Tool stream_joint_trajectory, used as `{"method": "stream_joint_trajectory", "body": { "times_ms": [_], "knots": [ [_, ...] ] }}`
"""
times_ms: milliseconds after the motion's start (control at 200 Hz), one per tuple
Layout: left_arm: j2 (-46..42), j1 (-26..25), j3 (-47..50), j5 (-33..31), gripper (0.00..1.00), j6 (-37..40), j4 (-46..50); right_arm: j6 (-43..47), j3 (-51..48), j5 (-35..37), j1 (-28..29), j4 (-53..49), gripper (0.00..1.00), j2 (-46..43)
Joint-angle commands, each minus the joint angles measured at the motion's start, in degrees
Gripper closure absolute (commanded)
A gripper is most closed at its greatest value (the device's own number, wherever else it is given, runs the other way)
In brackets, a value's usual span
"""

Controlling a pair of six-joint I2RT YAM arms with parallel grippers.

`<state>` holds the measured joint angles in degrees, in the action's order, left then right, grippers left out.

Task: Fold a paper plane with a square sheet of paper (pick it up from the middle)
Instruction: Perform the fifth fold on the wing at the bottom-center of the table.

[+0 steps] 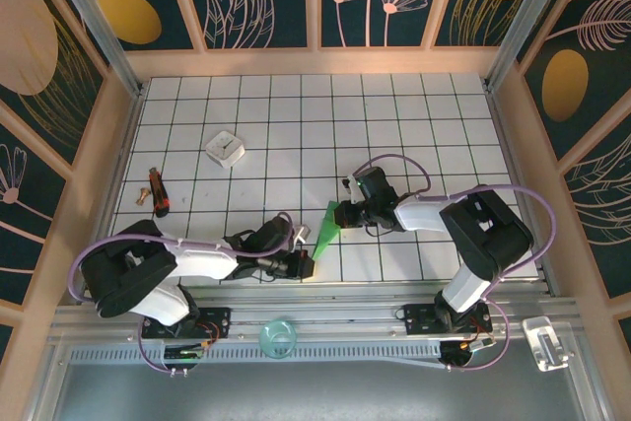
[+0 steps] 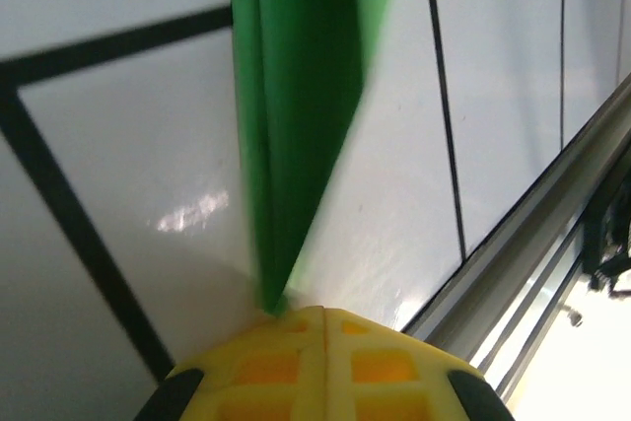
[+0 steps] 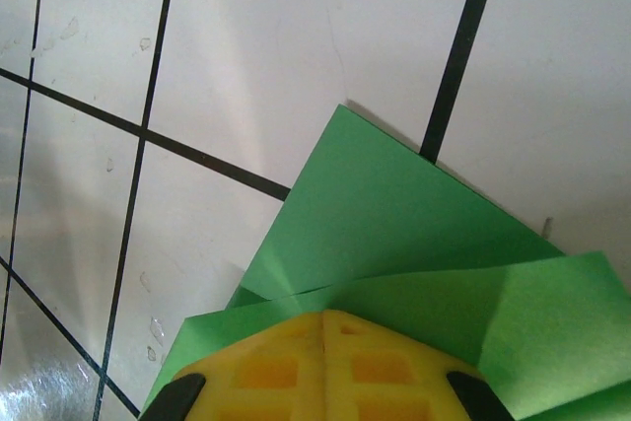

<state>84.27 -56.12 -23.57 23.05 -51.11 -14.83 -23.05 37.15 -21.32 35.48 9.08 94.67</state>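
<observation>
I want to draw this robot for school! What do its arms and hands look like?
Both arms, the left arm and the right arm, have smooth white shells and chunky black joints. A thin purple cable loops along each. The left hand and right hand end in yellow fingers with a grid of orange squares.

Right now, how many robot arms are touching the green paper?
2. The left gripper is at the near tip of the narrow pointed bright-green paper plane; the right gripper clamps its wider far end. Both sets of jaws are shut.
</observation>
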Motion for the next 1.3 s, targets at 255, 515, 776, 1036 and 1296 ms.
{"method": "stream_joint_trajectory", "body": {
  "times_ms": [255,515,776,1036,1296],
  "knots": [
    [-4.4,3.8,-2.4,4.0,0.98,-4.4,-6.4,-0.1,-2.1,7.5,-1.2,-7.8,1.00,4.3],
    [3.8,4.3,-8.2,1.4,0.97,-1.5,-4.4,-0.1,-2.2,7.5,-1.2,-7.8,1.00,4.1],
    [7.5,5.6,-8.4,1.1,0.98,0.8,-2.6,-0.1,-2.1,7.4,-1.2,-7.8,1.00,4.1],
    [9.9,5.8,-7.5,0.9,0.99,1.2,-3.1,0.1,-2.4,7.2,-1.2,-7.5,1.00,3.2],
    [9.7,6.0,-5.2,0.8,1.00,-0.1,-3.3,0.7,-1.5,3.1,-1.2,-6.4,0.96,-1.1]
  ]
}}
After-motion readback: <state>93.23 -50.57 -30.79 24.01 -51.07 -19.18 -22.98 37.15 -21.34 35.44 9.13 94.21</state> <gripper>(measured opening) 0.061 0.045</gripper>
